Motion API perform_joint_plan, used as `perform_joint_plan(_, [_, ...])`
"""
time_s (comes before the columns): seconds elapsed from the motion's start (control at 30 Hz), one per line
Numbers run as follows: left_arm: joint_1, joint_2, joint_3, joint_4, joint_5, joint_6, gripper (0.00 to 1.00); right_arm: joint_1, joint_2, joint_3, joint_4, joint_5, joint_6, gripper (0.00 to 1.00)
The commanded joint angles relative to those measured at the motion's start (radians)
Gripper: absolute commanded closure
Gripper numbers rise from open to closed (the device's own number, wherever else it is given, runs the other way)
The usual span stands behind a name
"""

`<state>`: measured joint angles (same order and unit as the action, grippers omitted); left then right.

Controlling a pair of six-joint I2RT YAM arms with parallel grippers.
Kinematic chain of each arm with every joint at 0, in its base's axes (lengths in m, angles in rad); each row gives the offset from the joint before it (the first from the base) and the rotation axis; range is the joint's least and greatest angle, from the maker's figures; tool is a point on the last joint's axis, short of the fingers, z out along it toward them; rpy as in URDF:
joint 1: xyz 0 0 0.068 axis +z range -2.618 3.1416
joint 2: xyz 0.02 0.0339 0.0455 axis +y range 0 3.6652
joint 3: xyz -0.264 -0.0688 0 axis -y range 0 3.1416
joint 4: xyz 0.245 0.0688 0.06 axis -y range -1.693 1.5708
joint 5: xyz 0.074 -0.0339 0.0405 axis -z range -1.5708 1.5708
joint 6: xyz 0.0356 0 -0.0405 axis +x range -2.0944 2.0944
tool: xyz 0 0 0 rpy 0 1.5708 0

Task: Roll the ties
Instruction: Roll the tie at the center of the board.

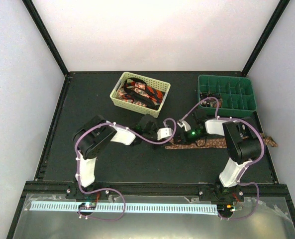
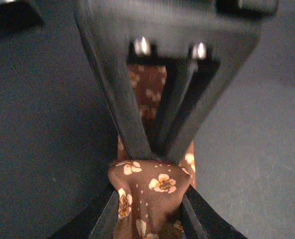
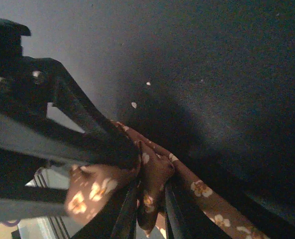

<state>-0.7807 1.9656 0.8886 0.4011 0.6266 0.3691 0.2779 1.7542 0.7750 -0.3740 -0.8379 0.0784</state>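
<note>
Top cam first. Both arms reach in toward the middle of the table. The left fingers and right fingers meet almost tip to tip over the left end of the brown tie. The rest of that tie lies flat and runs off to the right under the right arm, in front of the green tray. The red-and-black ties are piled in the yellow basket at the back, well apart from both arms.

Left wrist cam is a bit blurry. The left fingers come together with barely a slit between them. The brown tie is bunched into a lump right at the tips, with more of it showing behind them. Looks to me like they're pinched onto the fabric.

Right wrist cam is dark and messy. The right fingers come in from the left with their tips against a fold of the brown tie, which trails off to the lower right across the table. Whether they're clamped on it or slightly parted against it, I honestly can't tell.
</note>
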Motion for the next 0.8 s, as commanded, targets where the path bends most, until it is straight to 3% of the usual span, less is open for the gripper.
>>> perform_joint_plan(0.0, [-0.011, 0.033, -0.005, -0.181, -0.087, 0.076, 0.73, -0.019, -0.027, 0.022, -0.074, 0.036, -0.039, 0.82])
perform_joint_plan(0.2, [-0.014, 0.066, 0.037, -0.244, -0.115, 0.09, 0.74, -0.045, -0.063, 0.027, -0.109, 0.012, -0.065, 0.76])
perform_joint_plan(0.4, [-0.018, 0.072, 0.049, -0.268, -0.137, 0.105, 0.74, -0.044, -0.122, 0.029, -0.088, -0.038, -0.055, 0.59])
perform_joint_plan(0.77, [-0.023, 0.077, 0.058, -0.287, -0.15, 0.102, 0.74, 0.012, -0.023, 0.053, -0.051, 0.011, -0.031, 0.64])
